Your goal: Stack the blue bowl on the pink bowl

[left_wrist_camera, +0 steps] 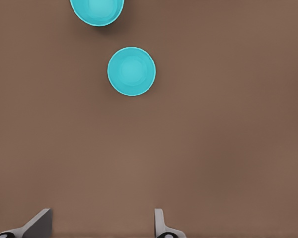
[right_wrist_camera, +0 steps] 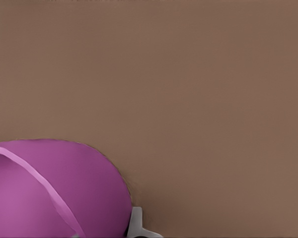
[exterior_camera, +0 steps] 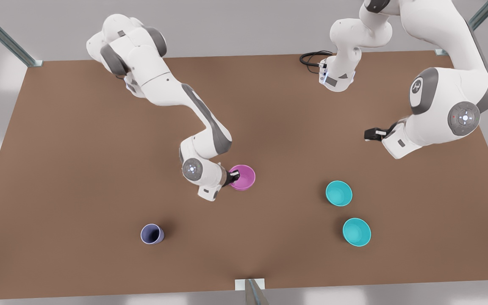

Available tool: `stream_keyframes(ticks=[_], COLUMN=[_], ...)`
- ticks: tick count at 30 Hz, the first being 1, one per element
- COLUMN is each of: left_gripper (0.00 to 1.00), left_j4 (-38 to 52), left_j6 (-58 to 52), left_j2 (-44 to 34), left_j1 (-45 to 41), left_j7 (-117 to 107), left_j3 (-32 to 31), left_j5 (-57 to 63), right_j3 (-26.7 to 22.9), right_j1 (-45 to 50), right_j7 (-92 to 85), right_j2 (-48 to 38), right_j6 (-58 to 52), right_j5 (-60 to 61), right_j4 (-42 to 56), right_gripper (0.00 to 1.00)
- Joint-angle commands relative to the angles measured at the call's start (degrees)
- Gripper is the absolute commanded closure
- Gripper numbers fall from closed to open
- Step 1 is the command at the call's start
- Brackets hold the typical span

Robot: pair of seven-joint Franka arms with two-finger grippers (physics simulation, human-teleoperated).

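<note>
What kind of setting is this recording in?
Likely a simulated tabletop workcell: a bare brown table with metal frame posts, gray surroundings, and two white arms. The right pincer is at the pink bowl; the left pincer waits, open.

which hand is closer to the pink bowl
The right hand: it sits at the pink bowl's rim. The left hand hangs well off toward the front view's right, open above bare table.

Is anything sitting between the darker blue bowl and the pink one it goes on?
Nothing on the table lies between the blue bowl and the pink bowl. The right end effector is at that bowl's far rim, though.
</note>
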Motion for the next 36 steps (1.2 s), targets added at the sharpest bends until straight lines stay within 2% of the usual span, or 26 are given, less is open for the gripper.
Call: stream_keyframes(ticks=[1, 5, 9, 10, 13, 16, 17, 18, 19, 21, 22, 24, 27, 28, 29, 31, 32, 34, 35, 36], left_gripper=[0.0, 0.0, 0.0, 0.0, 0.0, 0.0, 0.0, 0.0, 0.0, 0.0, 0.0, 0.0, 0.0, 0.0, 0.0, 0.0, 0.0, 0.0, 0.0, 0.06], left_j4=[0.03, 0.03, 0.03, 0.03, 0.03, 0.03, -0.06, -0.06, -0.06, -2.16, -4.1, -4.1, -4.45, -4.89, -6.91, -7.53, -7.53, -8.23, -8.23, -8.23], left_j6=[0.42, 0.42, 0.42, 0.5, 2.34, 15.7, 19.92, 22.56, 26.69, 34.33, 37.33, 39.26, 39.97, 39.97, 40.05, 39.97, 40.14, 40.14, 40.14, 40.14], left_j2=[-0.07, 0.01, 0.1, 0.89, 3.26, 9.68, 12.49, 14.86, 18.64, 21.2, 21.72, 24.18, 26.29, 26.82, 26.82, 27.35, 28.93, 29.72, 30.42, 30.51], left_j1=[-0.08, -0.08, -0.26, -0.35, -0.52, 0.79, 2.64, 4.75, 5.36, 5.98, 5.81, 5.81, 5.63, 5.54, 5.46, 5.37, 5.45, 5.45, 5.45, 5.45], left_j7=[-0.05, -0.05, -0.14, -0.22, -0.49, -0.49, -0.49, -0.14, -0.05, 0.66, 0.74, 2.06, 1.97, 1.97, 1.97, 2.06, 2.06, 2.06, 2.06, 2.06], left_j3=[0.0, 0.0, -0.09, -0.09, -0.09, 0.17, 0.26, 0.26, 0.44, 0.44, 0.35, 0.35, 0.08, 0.08, 0.08, -0.62, -0.62, -0.71, -0.79, -0.79], left_j5=[-0.12, -0.04, -0.13, -0.13, -0.04, 0.58, -0.04, -1.97, -3.03, -5.48, -6.89, -6.89, -6.89, -6.98, -6.98, -6.98, -6.89, -6.89, -6.89, -6.89], right_j3=[-0.01, -0.01, -0.01, -0.01, 0.08, -0.01, -0.1, -0.1, -0.1, -0.8, -3.08, -5.11, -6.78, -6.25, -5.29, -1.43, 1.92, 1.92, 1.75, 1.75], right_j1=[1.3, 2.71, 2.8, 2.71, 2.62, 2.44, 1.22, -0.63, -4.84, -10.47, -12.67, -17.59, -21.01, -22.78, -22.87, -24.97, -27.44, -27.88, -26.83, -26.82], right_j7=[30.91, 30.47, 30.12, 30.03, 30.56, 30.65, 30.47, 29.95, 28.72, 25.9, 25.11, 16.24, 5.27, 4.19, 4.54, 4.9, 4.9, 4.81, 4.72, 4.81], right_j2=[3.01, 10.83, 14.18, 14.18, 13.65, 12.24, 9.87, 6.62, 2.14, -2.7, -4.72, -8.15, -14.9, -22.81, -29.41, -35.55, -41.72, -44.18, -41.47, -40.84], right_j6=[14.6, 22.53, 23.41, 23.41, 22.88, 22.01, 17.45, 9.19, -5.57, -25.0, -34.76, -45.31, -50.94, -51.12, -50.95, -48.15, -43.48, -42.33, -43.03, -43.91], right_j5=[1.05, 0.97, 0.96, 0.88, 1.05, 1.32, 1.23, 1.05, 0.97, 0.18, -4.47, -11.42, -22.22, -25.75, -27.33, -28.3, -29.71, -29.89, -30.5, -30.59], right_j4=[1.81, 7.0, 10.07, 10.16, 11.04, 10.95, 10.6, 10.07, 10.34, 10.42, 10.6, 10.95, 11.13, 7.8, 3.22, -3.79, -11.63, -14.45, -12.7, -11.55], right_gripper=[0.79, 0.79, 0.78, 0.0, 0.0, 0.0, 0.0, 0.0, 0.0, 0.0, 0.0, 0.0, 0.0, 0.0, 0.0, 0.0, 0.0, 0.0, 0.0, 0.0])
